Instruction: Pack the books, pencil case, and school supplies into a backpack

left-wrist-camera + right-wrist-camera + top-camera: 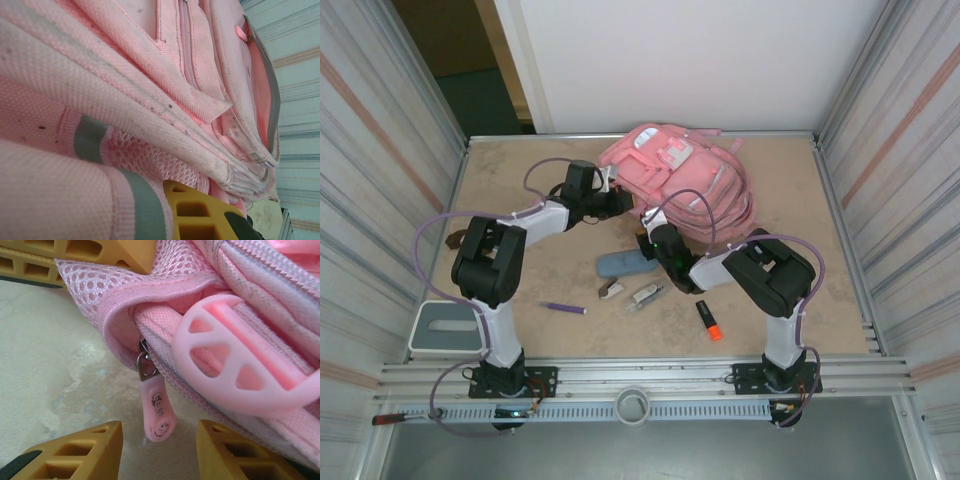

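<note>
While the large pink fabric backpack (685, 180) slumps soft at the far side of the counter (750, 314), our left hand (618, 203) pinches its mesh edge (95, 277) and our right hand (157, 450) spreads either side of the small pink zipper pull (156, 415), which we judge the firmest hold.

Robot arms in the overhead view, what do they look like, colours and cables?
Both the left arm and right arm have bulky black joint housings, white links and a looping purple cable. The right end effector has yellow-orange ribbed plastic fingers with black pads.
</note>
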Controlling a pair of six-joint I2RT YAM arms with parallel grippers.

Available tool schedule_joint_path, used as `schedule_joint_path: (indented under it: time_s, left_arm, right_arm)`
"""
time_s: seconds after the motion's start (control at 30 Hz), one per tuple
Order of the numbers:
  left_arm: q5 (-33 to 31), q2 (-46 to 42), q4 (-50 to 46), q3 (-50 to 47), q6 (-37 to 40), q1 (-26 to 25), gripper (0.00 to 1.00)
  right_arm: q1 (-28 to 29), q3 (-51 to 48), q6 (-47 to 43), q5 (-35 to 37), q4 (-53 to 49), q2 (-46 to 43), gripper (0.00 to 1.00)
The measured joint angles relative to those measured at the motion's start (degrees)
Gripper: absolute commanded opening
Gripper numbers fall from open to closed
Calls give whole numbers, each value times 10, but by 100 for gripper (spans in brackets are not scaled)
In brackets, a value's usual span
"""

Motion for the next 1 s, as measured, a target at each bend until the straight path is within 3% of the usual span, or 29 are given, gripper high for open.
schedule_joint_path:
  time_s: [0.8,1.0]
  left_arm:
    - [3,-26,8,-17,-6,-16,0]
    - [4,-29,12,-24,-6,-19,0]
  right_arm:
    - [33,-23,-90,101,99,0,28]
    - [32,-35,-107,112,106,-1,13]
